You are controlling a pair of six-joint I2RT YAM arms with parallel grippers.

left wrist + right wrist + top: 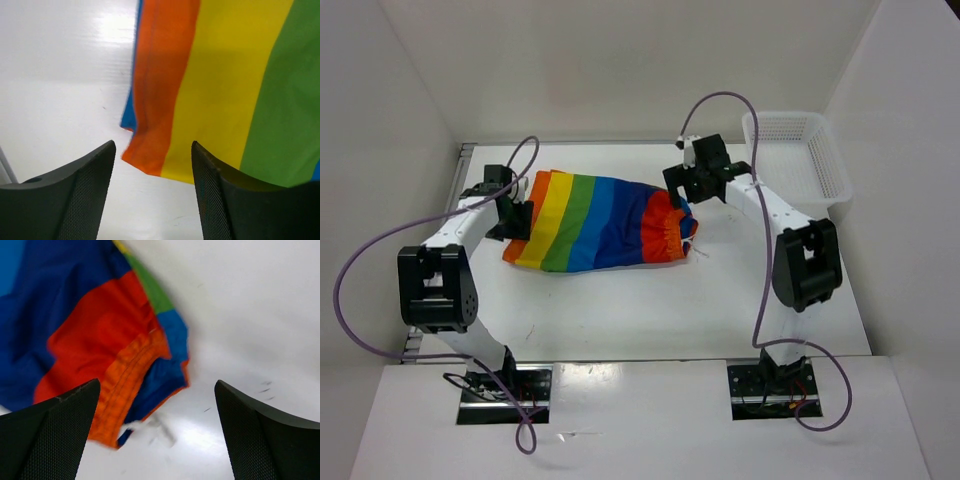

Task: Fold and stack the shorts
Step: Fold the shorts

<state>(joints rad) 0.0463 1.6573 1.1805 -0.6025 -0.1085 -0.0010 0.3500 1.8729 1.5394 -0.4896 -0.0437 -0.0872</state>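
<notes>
Shorts (600, 222) between left claw (521, 217), right claw (679, 188)

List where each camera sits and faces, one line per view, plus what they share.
Top external: above and behind, looking down on the table; left arm, right arm, shorts, basket.
Left wrist: on the left arm, looking down past the open left gripper at the shorts' orange-yellow-green end.
Right wrist: on the right arm, looking past the open right gripper at the red-orange waistband end.
Shared: all three show the shorts on the table.
</notes>
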